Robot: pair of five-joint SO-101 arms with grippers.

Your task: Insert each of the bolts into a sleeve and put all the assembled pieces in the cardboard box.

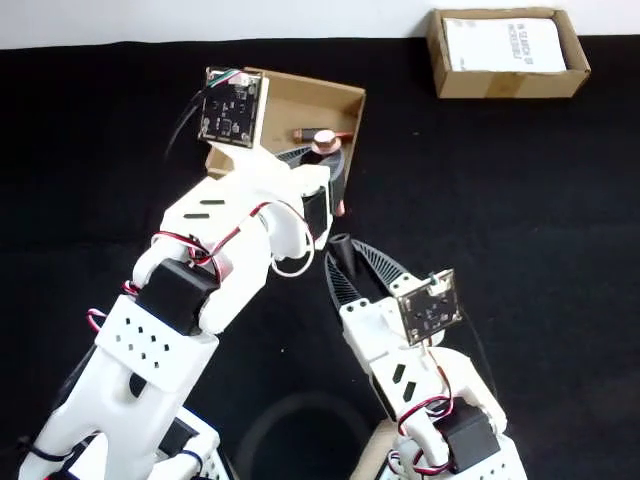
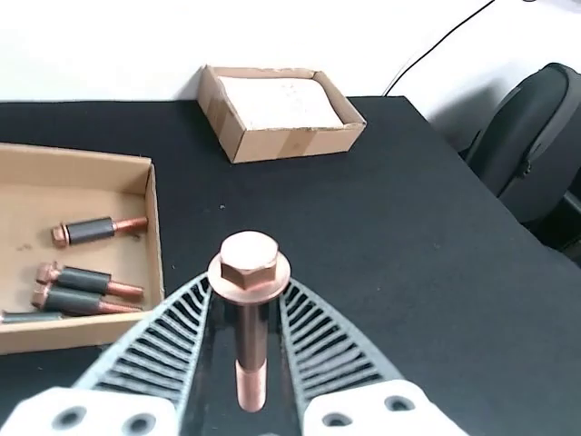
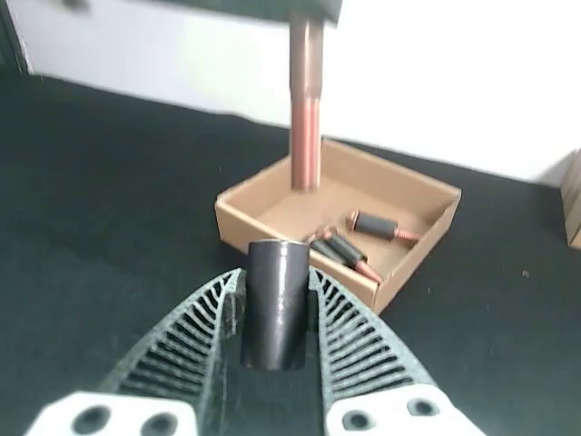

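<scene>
My left gripper [image 2: 247,304] is shut on a copper bolt [image 2: 249,309], head up and shank pointing down, held just beside the cardboard box [image 1: 345,100]. In the high view the bolt's head [image 1: 325,143] shows at the box's right wall. My right gripper [image 3: 275,304] is shut on a black sleeve [image 3: 276,302], held upright, and in the high view that sleeve [image 1: 341,247] sits below and slightly nearer than the bolt. In the right wrist view the bolt's shank [image 3: 307,118] hangs above and beyond the sleeve. Several assembled pieces [image 2: 86,232] lie in the box.
A second cardboard box [image 1: 508,52] with white sheets inside stands at the far right of the black table [image 1: 520,220]. A dark chair [image 2: 536,145] stands off the table's edge in the left wrist view.
</scene>
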